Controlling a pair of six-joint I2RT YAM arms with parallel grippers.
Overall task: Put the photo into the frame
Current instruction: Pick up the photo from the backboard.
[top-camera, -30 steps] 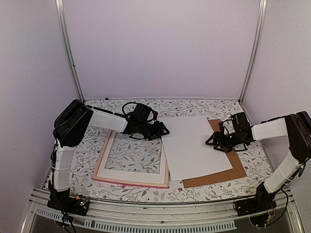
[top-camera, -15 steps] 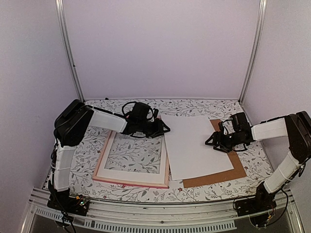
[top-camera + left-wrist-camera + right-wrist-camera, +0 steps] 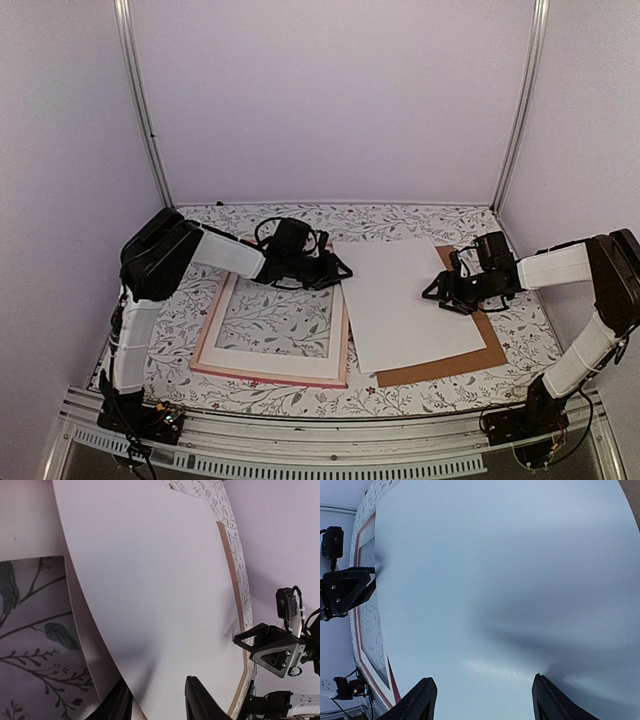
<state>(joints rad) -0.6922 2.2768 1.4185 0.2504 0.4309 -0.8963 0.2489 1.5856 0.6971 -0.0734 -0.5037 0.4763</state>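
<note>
The pink frame (image 3: pixel 268 373) lies flat at the left with a white mat board (image 3: pixel 213 335) on it. A large plain white sheet (image 3: pixel 405 300) lies to its right, partly over brown hardboard. No dark print shows, and I cannot tell if this sheet is the photo's back. My left gripper (image 3: pixel 340 268) is at the sheet's left edge. In the left wrist view its jaws (image 3: pixel 160 705) stand apart, one finger under the raised edge and one over it. My right gripper (image 3: pixel 432 292) is at the sheet's right edge, open above the sheet (image 3: pixel 485 580).
The brown hardboard backing (image 3: pixel 482 352) lies under the sheet's right side on the floral tablecloth (image 3: pixel 400 222). The mat's window shows the cloth (image 3: pixel 30 630). Pale walls and metal posts close in the back and sides.
The white sheet has slid only slightly to the right, its left edge still along the frame's right edge. My left gripper has followed its left edge a little to the right. The right gripper has barely moved.
</note>
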